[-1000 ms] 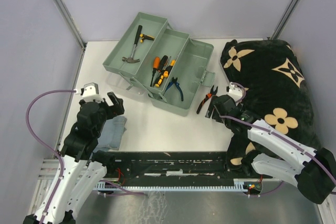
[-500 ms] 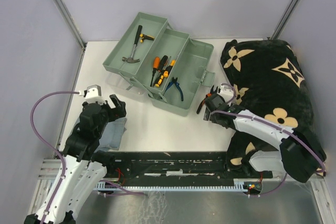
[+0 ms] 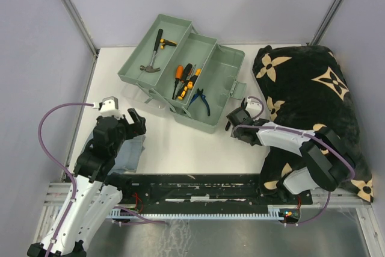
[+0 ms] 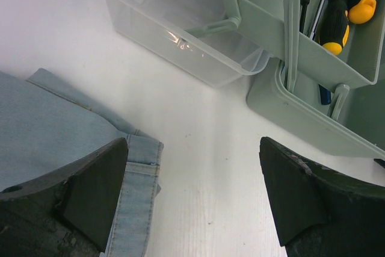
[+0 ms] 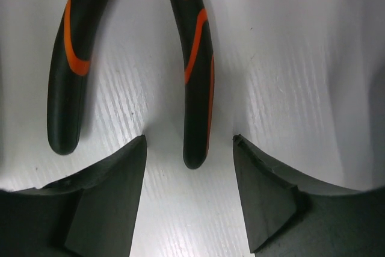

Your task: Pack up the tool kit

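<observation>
Item inspected: orange-and-black pliers (image 5: 195, 76), flat on the worktop (image 3: 180, 142), outside the toolbox (image 3: 180, 79), just beside its near right corner.
Toolbox: open, trays folded out, at the far middle of the worktop.
Right gripper (image 5: 189, 200): jaws apart, clamped on nothing, low over the handle ends.
Bearing: pliers lie straight ahead of the right gripper. The 2 handle ends point back at it, and the head is out of the wrist view.
Long axis: runs away from the gripper, roughly square to the line between its fingers (image 5: 102, 209).
Key relation: only 1 handle end sits inside the gap, touching neither finger. The other lies ahead of the left-hand finger, outside the gap.
Judgement: closing here would likely pinch 1 handle, not both.
Top view: pliers mostly hidden under the gripper, so contact with the toolbox wall cannot be told.
Left gripper (image 4: 192, 209): jaws wide apart and empty, beside the cloth (image 4: 54, 130) near the left edge, well apart from the pliers.
Nearer arm: right.
</observation>
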`<action>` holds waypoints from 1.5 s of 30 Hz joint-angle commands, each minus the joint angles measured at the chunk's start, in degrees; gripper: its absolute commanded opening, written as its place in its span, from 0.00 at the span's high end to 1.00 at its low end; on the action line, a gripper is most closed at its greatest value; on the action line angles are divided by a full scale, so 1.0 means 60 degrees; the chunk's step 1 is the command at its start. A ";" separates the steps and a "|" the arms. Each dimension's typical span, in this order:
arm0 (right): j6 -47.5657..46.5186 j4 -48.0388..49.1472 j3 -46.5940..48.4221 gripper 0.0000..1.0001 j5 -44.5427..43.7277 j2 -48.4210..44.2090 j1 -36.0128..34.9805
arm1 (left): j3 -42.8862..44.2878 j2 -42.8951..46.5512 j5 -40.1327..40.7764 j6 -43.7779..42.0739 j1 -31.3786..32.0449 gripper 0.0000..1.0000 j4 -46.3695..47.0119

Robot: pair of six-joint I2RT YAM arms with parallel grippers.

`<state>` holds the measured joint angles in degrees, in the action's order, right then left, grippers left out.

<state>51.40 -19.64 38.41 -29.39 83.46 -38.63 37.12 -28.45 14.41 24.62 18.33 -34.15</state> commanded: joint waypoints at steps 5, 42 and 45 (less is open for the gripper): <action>0.0618 0.0725 -0.0272 0.39 -0.0531 0.0890 0.0414 | -0.0020 -0.0012 -0.0184 0.0291 -0.0037 0.05 0.0395; -0.0459 0.0314 -0.0861 0.98 0.0758 -0.1882 0.0793 | -0.0035 -0.0082 -0.0220 0.0302 -0.0036 0.05 0.0407; -0.0461 0.0022 -0.0888 0.98 0.0713 -0.2373 0.0798 | -0.0035 -0.0100 -0.0219 0.0313 -0.0028 0.05 0.0408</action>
<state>49.32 -18.26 32.69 -25.41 74.11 -33.95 37.10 -28.73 13.34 24.64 18.33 -34.15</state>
